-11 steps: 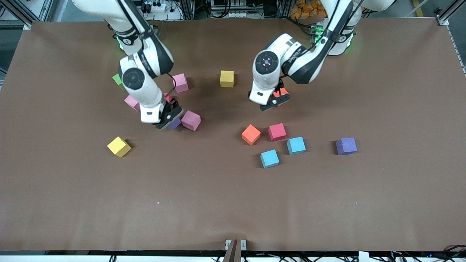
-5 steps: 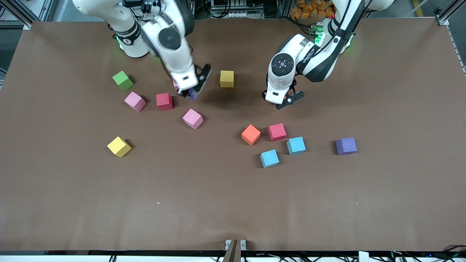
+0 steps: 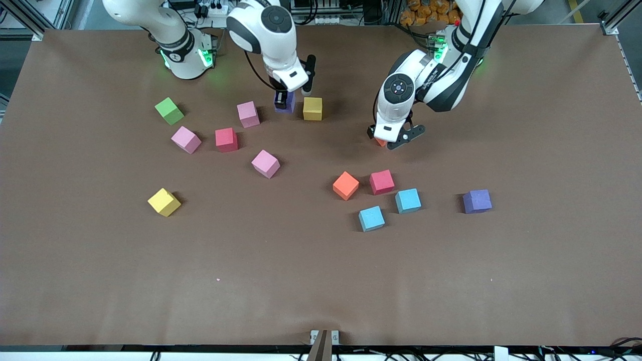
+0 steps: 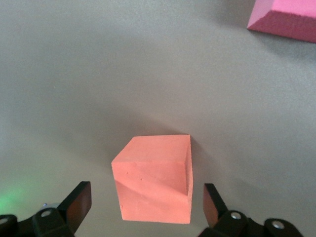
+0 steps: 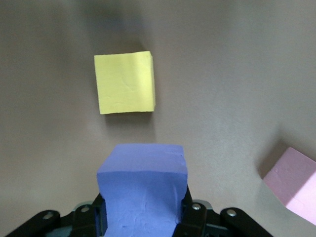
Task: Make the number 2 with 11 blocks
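Between left gripper (image 3: pixel 395 141) open fingers: orange block (image 4: pixel 153 178), untouched.
Right gripper (image 3: pixel 287 98): clamped purple block (image 5: pixel 142 190) beside yellow block (image 3: pixel 312 108).

Purple block (image 5: pixel 142 185) clamped between black fingers (image 5: pixel 195 212) of the right gripper (image 3: pixel 292 96); yellow block (image 5: pixel 125 82) just past the fingertips, pale pink block (image 5: pixel 291 183) off to one side. Orange block (image 4: pixel 153 178) between the spread black fingers (image 4: pixel 78 203) of the left gripper (image 3: pixel 396 138), magenta-pink block (image 4: pixel 286 17) well past them. Plain brown table (image 3: pixel 526 125) underneath; white arm casings, green lights at bases.
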Robot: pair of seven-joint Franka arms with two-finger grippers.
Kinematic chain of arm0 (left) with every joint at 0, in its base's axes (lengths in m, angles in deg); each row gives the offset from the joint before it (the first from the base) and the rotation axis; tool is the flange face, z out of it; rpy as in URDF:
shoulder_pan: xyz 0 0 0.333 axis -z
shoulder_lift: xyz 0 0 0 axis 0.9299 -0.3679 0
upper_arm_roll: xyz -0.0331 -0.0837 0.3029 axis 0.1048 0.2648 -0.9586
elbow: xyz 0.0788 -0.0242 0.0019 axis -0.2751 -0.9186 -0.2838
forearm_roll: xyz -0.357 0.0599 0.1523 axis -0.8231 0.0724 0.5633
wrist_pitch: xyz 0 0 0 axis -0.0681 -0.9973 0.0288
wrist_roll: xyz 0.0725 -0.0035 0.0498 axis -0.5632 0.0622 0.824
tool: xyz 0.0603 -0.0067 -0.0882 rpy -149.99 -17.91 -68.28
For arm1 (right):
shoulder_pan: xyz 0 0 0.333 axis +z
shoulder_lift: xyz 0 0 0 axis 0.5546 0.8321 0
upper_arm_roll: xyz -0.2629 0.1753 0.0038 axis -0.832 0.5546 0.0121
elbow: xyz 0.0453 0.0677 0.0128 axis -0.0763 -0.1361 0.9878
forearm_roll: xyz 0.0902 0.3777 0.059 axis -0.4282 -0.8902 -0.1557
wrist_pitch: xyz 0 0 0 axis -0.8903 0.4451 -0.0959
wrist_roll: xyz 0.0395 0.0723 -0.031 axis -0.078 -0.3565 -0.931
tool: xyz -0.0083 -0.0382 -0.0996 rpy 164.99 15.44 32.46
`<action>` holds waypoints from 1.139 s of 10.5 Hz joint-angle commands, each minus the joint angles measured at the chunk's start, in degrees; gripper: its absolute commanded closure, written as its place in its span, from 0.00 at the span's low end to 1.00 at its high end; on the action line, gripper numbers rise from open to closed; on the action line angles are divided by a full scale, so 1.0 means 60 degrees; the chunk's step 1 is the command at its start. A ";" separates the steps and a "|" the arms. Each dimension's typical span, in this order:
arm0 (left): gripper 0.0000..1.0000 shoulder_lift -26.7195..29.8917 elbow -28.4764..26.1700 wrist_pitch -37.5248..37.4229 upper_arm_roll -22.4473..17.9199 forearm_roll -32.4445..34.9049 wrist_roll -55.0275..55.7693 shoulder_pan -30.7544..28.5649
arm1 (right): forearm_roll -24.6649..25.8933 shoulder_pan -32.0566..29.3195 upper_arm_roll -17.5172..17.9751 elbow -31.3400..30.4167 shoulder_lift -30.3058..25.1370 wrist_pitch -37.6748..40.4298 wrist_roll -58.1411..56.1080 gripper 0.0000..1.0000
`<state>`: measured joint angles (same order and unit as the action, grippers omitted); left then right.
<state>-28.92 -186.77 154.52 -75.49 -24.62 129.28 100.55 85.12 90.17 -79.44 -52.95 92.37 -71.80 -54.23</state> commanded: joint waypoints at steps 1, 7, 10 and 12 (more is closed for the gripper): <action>0.00 0.0043 -0.0171 0.0312 0.0343 -0.0104 0.0517 -0.0287 | 0.0169 0.0239 -0.0092 -0.0416 0.0147 -0.0745 -0.0099 0.92; 0.00 -0.0427 -0.0405 0.1161 0.0592 -0.0280 0.0591 -0.0448 | 0.0154 0.0430 -0.0078 -0.0683 0.1098 -0.2330 0.0076 0.92; 0.70 -0.0573 -0.0493 0.1367 0.0812 -0.0280 0.1055 -0.0580 | 0.0154 0.0708 -0.0063 -0.0668 0.1334 -0.2523 0.0384 0.92; 1.00 -0.0588 -0.0479 0.1382 0.1017 -0.0280 0.2038 -0.0566 | 0.0154 0.0709 -0.0063 -0.0668 0.1450 -0.2610 0.0399 0.92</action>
<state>-32.31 -189.12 161.72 -71.05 -25.46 138.10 97.80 85.23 93.89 -79.43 -56.94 100.52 -86.49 -53.05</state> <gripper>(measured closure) 0.361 0.445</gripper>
